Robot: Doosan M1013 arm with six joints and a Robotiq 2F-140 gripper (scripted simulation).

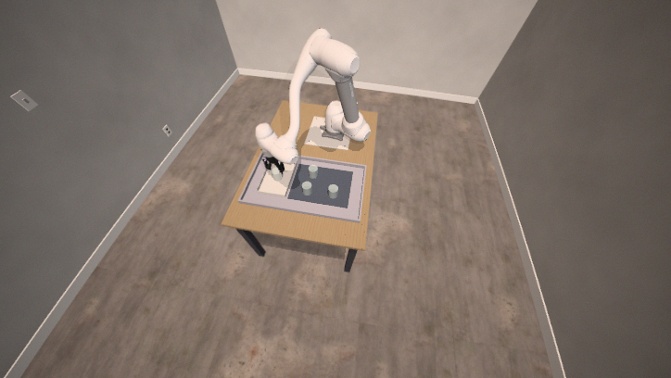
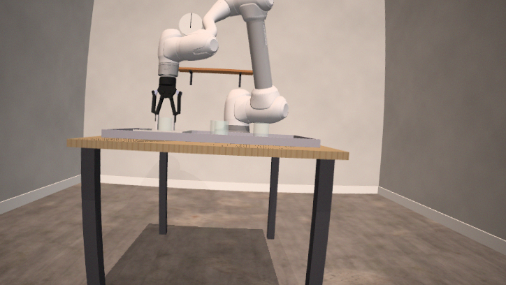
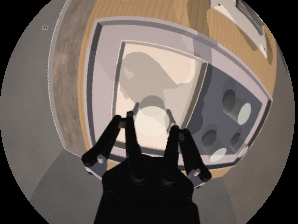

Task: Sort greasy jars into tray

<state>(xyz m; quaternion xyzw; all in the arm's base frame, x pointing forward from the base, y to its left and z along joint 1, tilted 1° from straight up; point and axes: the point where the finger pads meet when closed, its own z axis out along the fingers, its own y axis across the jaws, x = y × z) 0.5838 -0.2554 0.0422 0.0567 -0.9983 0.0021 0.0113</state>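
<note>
My gripper (image 1: 275, 170) (image 2: 165, 119) (image 3: 152, 111) is shut on a pale glass jar (image 1: 276, 175) (image 2: 165, 123) (image 3: 152, 121). It holds the jar upright, low over the cream floor of the tray (image 1: 271, 189) (image 3: 174, 72). In the side view the jar's lower end dips behind the rim, so I cannot tell whether it touches the floor. Three more jars (image 1: 312, 171) (image 1: 306, 188) (image 1: 333, 191) stand mouth down on the dark drying mat (image 1: 346, 181) (image 3: 220, 119) to the right of the tray.
Tray and mat lie inside a grey rimmed steel top (image 1: 300, 207) (image 2: 230, 140) on a wooden table (image 1: 291, 225) (image 2: 198, 148). The arm's base (image 1: 345, 124) stands at the back of the table. A small wall shelf (image 2: 216, 70) hangs behind.
</note>
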